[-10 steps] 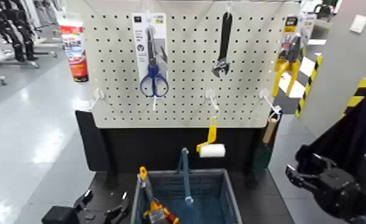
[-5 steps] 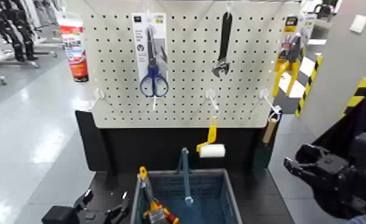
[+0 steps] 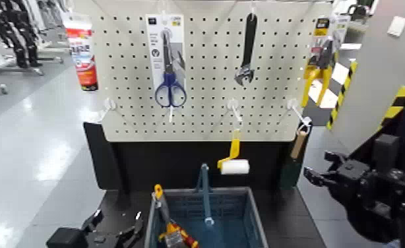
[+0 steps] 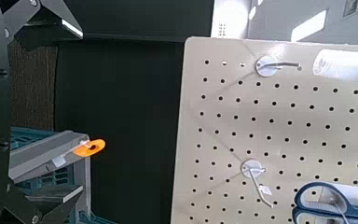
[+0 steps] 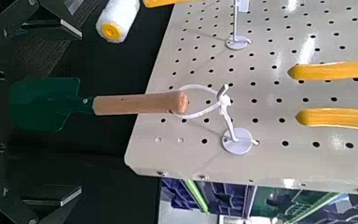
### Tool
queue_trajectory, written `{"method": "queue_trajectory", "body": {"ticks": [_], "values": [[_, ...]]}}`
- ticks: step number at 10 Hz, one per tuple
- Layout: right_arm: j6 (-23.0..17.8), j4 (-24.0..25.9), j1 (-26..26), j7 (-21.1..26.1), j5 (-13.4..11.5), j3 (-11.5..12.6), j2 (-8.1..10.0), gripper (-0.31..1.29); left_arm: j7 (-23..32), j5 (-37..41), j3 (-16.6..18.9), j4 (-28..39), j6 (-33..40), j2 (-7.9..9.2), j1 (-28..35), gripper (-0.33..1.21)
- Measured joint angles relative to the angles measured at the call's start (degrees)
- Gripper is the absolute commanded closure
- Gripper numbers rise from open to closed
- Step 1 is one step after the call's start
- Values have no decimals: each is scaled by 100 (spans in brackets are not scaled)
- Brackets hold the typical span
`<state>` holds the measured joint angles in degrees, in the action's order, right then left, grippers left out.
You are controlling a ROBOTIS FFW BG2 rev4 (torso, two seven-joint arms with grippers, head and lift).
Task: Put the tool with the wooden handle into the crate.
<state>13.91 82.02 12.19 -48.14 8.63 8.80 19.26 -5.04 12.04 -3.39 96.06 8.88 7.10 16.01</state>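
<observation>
"Wooden handle up, dark green blade down: that's your tool (image 3: 298,146), hanging by a white ring (image 5: 199,101) from the hook (image 5: 238,140) at the board's lower right corner. Where do you have your right gripper (image 3: 319,166)?"

"You have it just off to the right of the tool, apart from it, jaws spread wide and nothing between them."

"And your left gripper (image 3: 117,229)?"

"Low, to the left of the crate (image 3: 204,217). You've got it open and empty too."

"What do you see around the crate?"

"It stands below the pegboard (image 3: 205,72), its blue bar handle (image 3: 206,194) raised. Inside, toward its left side, you can see yellow-and-red tools (image 3: 176,234). Above it hangs your white paint roller (image 3: 235,167) with the yellow handle; your wooden-handled tool is still outside the crate."
</observation>
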Motion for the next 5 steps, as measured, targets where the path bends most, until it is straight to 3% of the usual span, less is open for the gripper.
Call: {"method": "queue_trajectory", "body": {"ticks": [5], "values": [[-336,-742,519,-114,79,-426,92,14,-4,0,-3,0,0,-6,-10,15]]}}
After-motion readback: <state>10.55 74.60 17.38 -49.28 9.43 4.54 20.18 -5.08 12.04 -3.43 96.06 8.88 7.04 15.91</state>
